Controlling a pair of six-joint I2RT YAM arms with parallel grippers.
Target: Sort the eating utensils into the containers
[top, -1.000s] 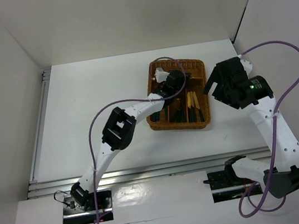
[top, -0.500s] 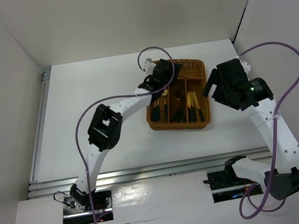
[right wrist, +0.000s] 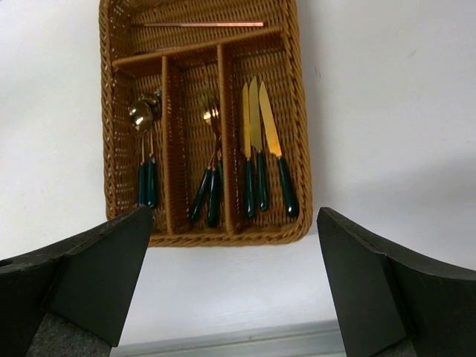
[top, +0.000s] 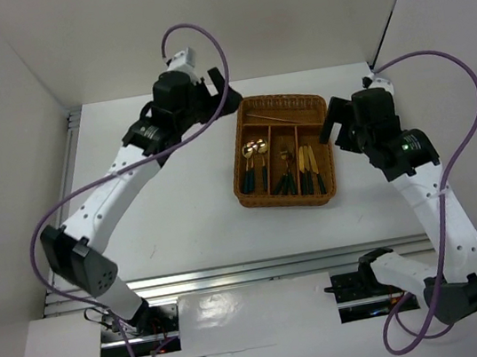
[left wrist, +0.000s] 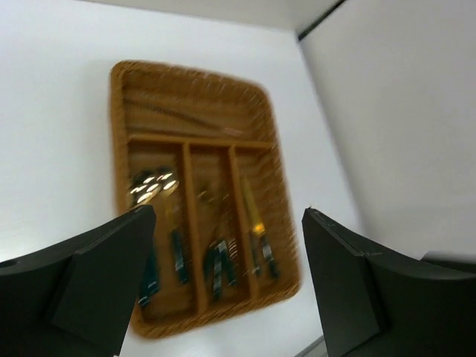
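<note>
Cutlery lies sorted in the wicker tray (top: 287, 200), which sits on the white table (top: 158, 181) towards its right half, one short end facing the arm bases. The tray has three long compartments side by side and one crosswise compartment at its far end. Seen from above, the left long compartment holds the spoons (right wrist: 143, 119), their gold bowls bunched together at the far end and their dark handles pointing back to the near rim. The middle compartment holds the forks (right wrist: 210, 171), lying slightly fanned with their handles close together near the rim. The right compartment holds three knives (right wrist: 260, 149), side by side, blades towards the far end. The chopsticks (right wrist: 197, 24) lie lengthwise in the crosswise compartment. The left gripper (left wrist: 229, 214) hangs high above the table off the tray's far left corner, its wrist camera looking down on the whole tray in a blurred view; its fingers (left wrist: 111, 282) are spread wide with nothing between them. The right gripper (right wrist: 234, 214) hovers just off the tray's right side, clear of the wicker, and is likewise released, its dark fingers (right wrist: 372, 282) far apart and empty. Neither gripper touches the tray or any utensil.
</note>
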